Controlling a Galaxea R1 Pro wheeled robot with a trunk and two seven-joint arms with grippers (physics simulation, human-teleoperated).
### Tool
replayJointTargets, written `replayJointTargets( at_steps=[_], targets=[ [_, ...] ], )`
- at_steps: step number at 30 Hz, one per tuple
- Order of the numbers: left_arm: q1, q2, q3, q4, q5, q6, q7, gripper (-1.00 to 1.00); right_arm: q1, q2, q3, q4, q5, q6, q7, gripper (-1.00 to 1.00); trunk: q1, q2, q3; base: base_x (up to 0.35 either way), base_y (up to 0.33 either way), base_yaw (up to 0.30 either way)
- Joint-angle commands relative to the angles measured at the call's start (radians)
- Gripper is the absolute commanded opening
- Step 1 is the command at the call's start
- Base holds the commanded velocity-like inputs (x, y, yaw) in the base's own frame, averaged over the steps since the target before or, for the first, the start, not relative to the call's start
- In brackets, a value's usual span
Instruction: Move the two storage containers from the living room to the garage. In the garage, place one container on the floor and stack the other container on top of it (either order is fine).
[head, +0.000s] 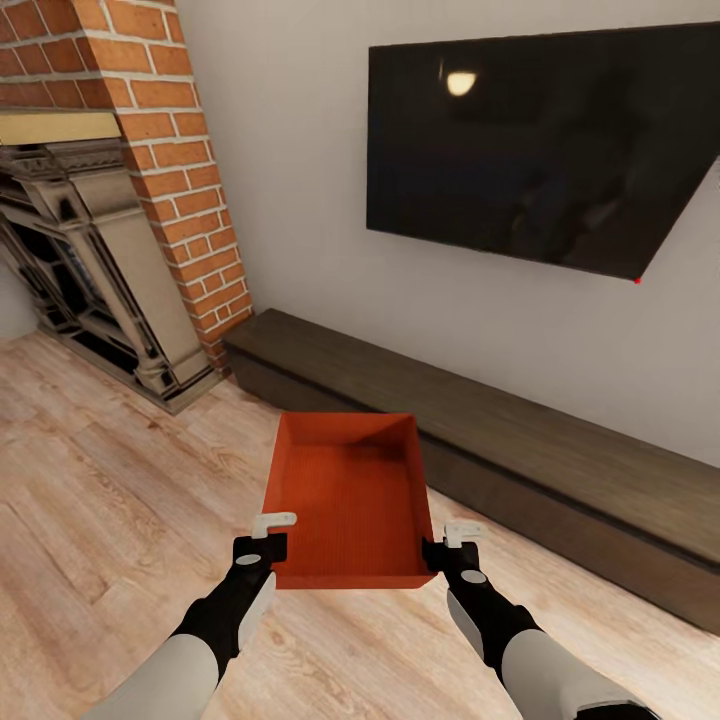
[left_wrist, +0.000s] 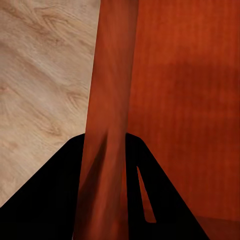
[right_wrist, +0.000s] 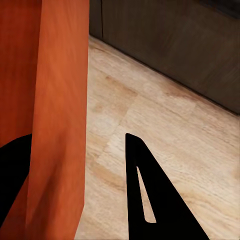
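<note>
Storage container (head: 350, 505) held level, left claw (head: 262, 545), right claw (head: 448, 548) clamping near corners

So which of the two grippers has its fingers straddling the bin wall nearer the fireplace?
The left gripper. It clamps the storage container's wall on the fireplace side; the right gripper holds the opposite wall.

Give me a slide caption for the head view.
Both grippers, left and right, hold an orange bin above wood floor before a TV bench.
</note>
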Motion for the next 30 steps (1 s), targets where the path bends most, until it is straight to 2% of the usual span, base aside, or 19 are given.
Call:
replayJointTargets(
  at_steps=[1, 30],
  targets=[
    [-0.001, 0.001, -0.003, -0.003, -0.007, 0.008, 0.013, -1.0, -0.001, -0.001, 0.003, 0.001, 0.002, -0.002, -0.009, -1.0, 0.0, -0.001, 0.001, 0.0, 0.0, 0.0],
    [0.0, 0.001, -0.003, -0.003, -0.007, 0.008, 0.013, -1.0, -0.001, -0.001, 0.003, 0.002, 0.002, -0.003, -0.009, -1.0, 0.0, -0.001, 0.046, 0.0, 0.0, 0.0]
  ],
)
